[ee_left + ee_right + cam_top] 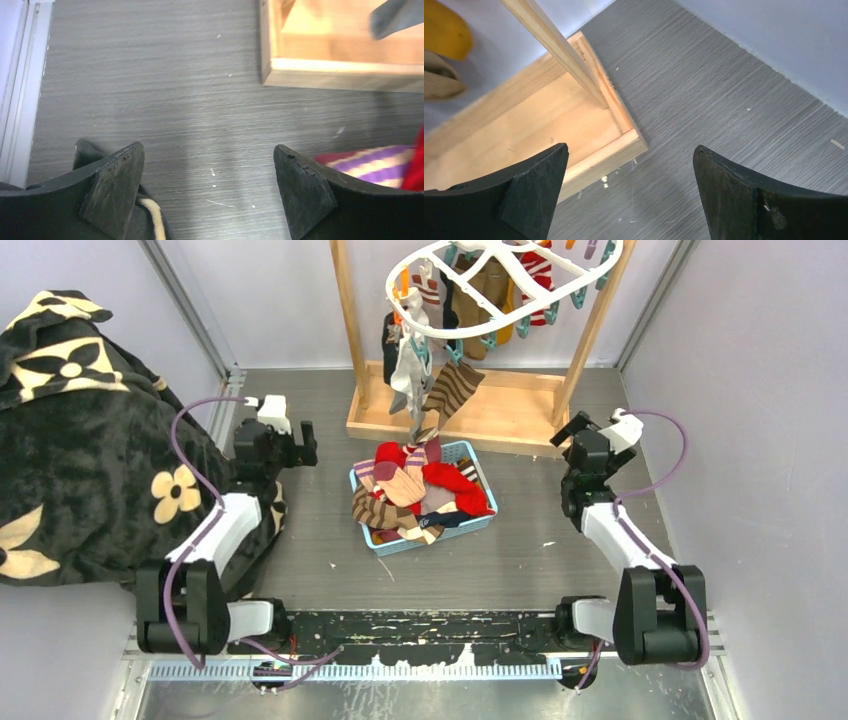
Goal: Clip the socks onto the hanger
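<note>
A pile of socks, red, brown-and-tan striped and navy, fills a blue basket at the table's middle. The white oval hanger hangs from the wooden stand at the back, with several socks clipped to it, among them a brown striped sock and a grey one. My left gripper is open and empty, left of the basket; its wrist view shows bare table between the fingers and a purple-striped sock at the right. My right gripper is open and empty by the stand's right corner.
A big black floral blanket is heaped at the left, against the left arm. The wooden stand has a tray base and two slanted posts. Grey walls close in the table on both sides.
</note>
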Available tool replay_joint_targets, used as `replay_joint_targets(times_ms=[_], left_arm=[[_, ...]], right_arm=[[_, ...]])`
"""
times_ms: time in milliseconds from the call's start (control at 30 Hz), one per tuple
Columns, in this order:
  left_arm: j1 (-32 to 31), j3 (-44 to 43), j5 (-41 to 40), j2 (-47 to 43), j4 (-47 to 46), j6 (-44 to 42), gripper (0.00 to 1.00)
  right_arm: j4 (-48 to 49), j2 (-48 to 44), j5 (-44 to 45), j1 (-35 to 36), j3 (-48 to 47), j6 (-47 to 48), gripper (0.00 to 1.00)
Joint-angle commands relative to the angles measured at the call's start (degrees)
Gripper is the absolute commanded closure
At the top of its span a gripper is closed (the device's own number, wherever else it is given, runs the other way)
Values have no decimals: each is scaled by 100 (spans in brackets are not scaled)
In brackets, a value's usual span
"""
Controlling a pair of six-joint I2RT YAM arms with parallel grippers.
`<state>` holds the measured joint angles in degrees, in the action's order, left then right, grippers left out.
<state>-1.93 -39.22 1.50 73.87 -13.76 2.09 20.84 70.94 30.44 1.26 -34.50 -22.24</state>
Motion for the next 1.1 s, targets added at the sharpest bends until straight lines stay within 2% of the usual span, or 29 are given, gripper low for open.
replay_joint_targets(times_ms=[0,133,233,500,667,867,1067], left_arm=[[44,-749,883,-544,2242,3,0],[44,-1344,1431,-786,3318,8,0],[44,-1772,1808,-916,3970,-37,0],[3,-2621,2862,-1114,4883,169,0],[-164,-3156,2983,-864,5395,300,0],[-246,-3967,3201,-505,6298,59,0],[-256,-4615,3440,-380,6921,-182,0]], right_arm=[[-1345,-442,-91,-47,-463,-1577,0],[-962,-940,-1687,-222,-331,-1322,0],[-870,-1269,-2462,-222,-381,-1174,0],[-611,-994,-4483,-126,-1407,-872,0],[-376,-560,-5231,194,-2195,-592,6],[171,236,-6268,394,-2992,-592,7],[580,731,-6444,575,-3375,-525,13]])
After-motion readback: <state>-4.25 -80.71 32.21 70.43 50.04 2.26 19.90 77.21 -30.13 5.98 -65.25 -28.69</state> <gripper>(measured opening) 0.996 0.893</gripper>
